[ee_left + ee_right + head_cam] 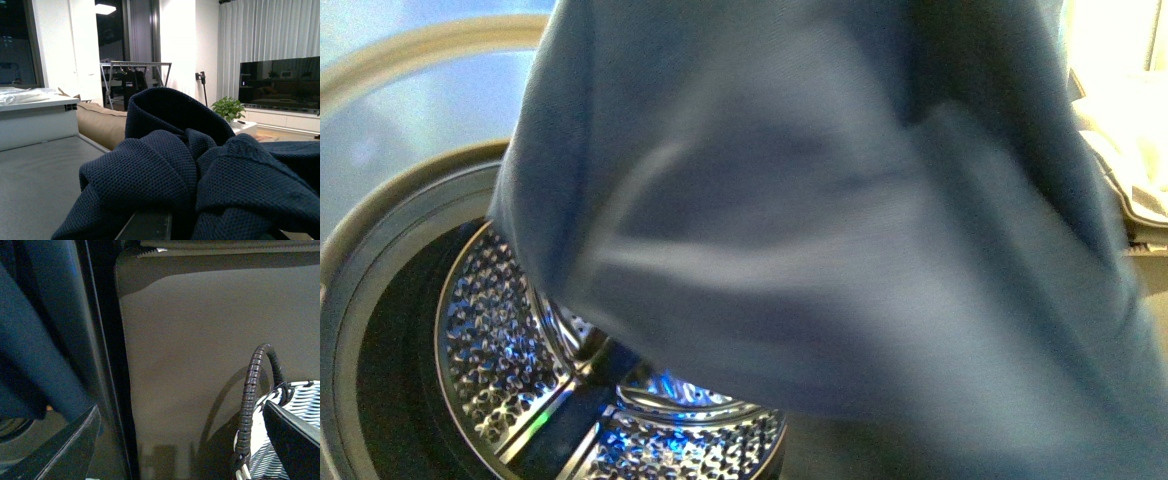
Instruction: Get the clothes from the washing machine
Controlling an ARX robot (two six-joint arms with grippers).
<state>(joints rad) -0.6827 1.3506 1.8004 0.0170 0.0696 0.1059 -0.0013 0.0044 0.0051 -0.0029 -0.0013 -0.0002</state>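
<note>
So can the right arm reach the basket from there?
Probably yes. The basket sits close beside the right gripper. Its jaws stand open and empty, and nothing shows between it and the basket's handle.

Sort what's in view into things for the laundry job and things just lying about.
For the job: clothes, washing machine, probably the woven basket.
Just lying about: sofa, television, potted plant, clothes rack.

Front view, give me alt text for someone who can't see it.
A blurred blue-grey garment hangs close to the camera and fills most of the frame. Behind it at lower left, the washing machine's perforated steel drum shows.
</note>
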